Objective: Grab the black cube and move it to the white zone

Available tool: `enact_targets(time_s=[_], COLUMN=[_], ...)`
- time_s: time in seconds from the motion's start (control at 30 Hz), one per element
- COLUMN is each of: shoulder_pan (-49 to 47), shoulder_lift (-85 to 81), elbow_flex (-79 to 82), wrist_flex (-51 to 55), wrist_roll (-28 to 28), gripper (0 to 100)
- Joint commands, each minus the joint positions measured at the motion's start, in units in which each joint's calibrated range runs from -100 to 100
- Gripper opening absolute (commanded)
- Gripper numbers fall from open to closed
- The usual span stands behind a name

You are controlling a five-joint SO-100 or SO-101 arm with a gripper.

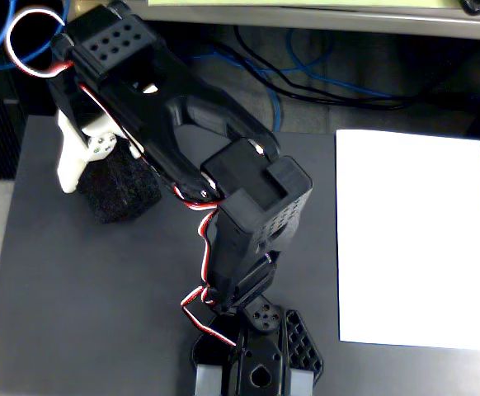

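1. I find the black cube [124, 191] at the desk's [100, 313] far left in the fixed view, well apart from the white zone [413, 239].
2. My hand [91, 165] sits over the cube; I cannot tell whether it grips.

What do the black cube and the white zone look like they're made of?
Black cube: probably coarse, spongy foam; matte, grainy surface, soft rounded edges. White zone: likely a paper sheet; flat, plain, crisp straight edges on the dark tabletop.
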Motion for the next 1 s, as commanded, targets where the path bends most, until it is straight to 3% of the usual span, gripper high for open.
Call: enact_targets(time_s=[0.0, 0.1, 0.47, 0.7, 0.97], shoulder_pan=[-0.5, -0.5, -0.5, -4.04, -4.62], shoulder_lift=[-1.53, -1.53, -0.6, -0.6, -0.69], elbow_flex=[-8.87, -12.23, -8.24, 2.55, 4.37], wrist_flex=[6.91, 10.6, 9.22, -0.21, -0.9], wrist_roll=[-1.66, -1.72, -1.4, -1.66, -1.77], gripper=[33, 33, 33, 33, 33])
